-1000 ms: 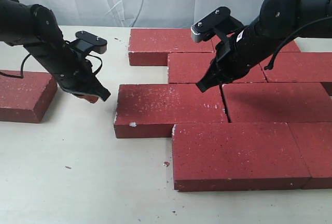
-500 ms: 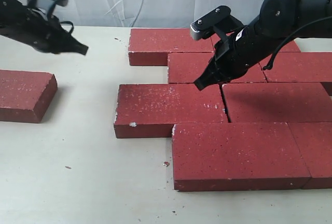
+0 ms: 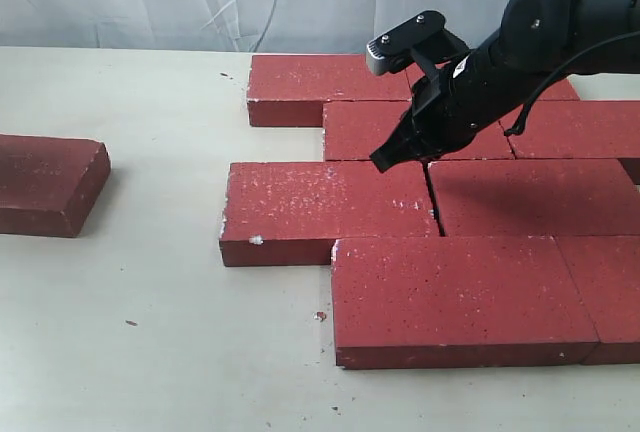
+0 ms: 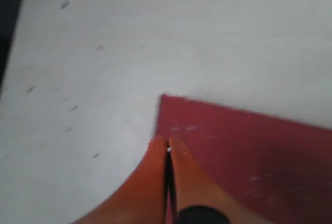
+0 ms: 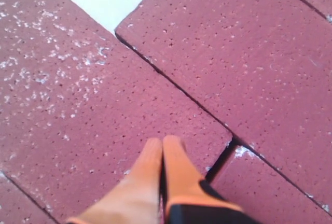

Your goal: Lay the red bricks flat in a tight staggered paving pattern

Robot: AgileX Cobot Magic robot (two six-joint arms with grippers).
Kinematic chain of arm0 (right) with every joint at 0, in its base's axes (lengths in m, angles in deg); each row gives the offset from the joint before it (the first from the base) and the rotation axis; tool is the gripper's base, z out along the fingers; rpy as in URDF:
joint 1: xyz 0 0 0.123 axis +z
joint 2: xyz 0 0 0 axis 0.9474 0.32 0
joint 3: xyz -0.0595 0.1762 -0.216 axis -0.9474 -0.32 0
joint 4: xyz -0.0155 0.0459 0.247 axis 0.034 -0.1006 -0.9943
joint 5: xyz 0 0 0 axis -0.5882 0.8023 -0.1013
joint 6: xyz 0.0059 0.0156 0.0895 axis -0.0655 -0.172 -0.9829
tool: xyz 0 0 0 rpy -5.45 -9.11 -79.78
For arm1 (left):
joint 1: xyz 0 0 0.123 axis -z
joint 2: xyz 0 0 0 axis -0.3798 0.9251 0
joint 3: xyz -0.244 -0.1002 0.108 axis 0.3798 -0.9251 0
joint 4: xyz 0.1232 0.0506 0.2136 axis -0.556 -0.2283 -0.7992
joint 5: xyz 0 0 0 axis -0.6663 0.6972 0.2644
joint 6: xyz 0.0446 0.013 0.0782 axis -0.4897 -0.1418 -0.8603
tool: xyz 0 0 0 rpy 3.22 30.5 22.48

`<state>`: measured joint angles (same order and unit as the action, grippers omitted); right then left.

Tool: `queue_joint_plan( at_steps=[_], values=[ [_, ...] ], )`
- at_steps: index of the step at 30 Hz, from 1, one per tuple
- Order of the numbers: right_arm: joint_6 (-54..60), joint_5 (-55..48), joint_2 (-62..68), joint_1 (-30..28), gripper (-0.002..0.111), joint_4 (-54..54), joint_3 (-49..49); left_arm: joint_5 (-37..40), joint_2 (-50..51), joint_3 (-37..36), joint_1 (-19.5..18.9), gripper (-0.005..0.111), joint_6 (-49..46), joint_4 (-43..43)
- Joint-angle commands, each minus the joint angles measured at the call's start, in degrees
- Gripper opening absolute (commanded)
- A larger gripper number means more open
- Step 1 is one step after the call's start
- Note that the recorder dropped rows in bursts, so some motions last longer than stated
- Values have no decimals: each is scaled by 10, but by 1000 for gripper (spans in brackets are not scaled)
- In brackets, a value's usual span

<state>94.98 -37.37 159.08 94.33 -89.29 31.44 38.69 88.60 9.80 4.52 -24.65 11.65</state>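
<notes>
Red bricks [image 3: 330, 207]: grainy, white-speckled slabs | right fingers [image 5: 142, 175] pressed together, empty | left fingers [image 4: 150, 182] together, empty

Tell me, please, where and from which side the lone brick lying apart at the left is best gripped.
Probably from above, with the jaws across its narrow width, closing on the two long side faces near mid-length. The lone brick lies flat with bare table along both long sides, so the jaws can drop in there. The left gripper, now shut, must open first.

Even soft light; left wrist view blurred.
</notes>
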Motion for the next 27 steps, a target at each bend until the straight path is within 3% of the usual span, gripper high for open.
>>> queue_joint_plan(
  at_steps=[1, 6, 12, 15, 22, 27],
  values=[
    [0, 8, -5, -3, -1, -2, -1, 42, 3, 5, -58, 0, 101, -106],
    [0, 8, -5, -3, -1, -2, -1, 58, 51, 5, -106, 0, 105, -99],
    [0, 6, -5, -3, -1, -2, -1, 76, 121, 29, -113, 0, 103, -78],
    [0, 7, -5, -3, -1, -2, -1, 67, 144, 42, -112, 0, 86, -26],
    [0, 13, -5, -3, -1, -2, -1, 70, 170, 68, -112, 0, -60, 159],
    [0, 13, -5, -3, -1, -2, -1, 80, 170, 70, -102, 0, -129, 237]
  ],
)
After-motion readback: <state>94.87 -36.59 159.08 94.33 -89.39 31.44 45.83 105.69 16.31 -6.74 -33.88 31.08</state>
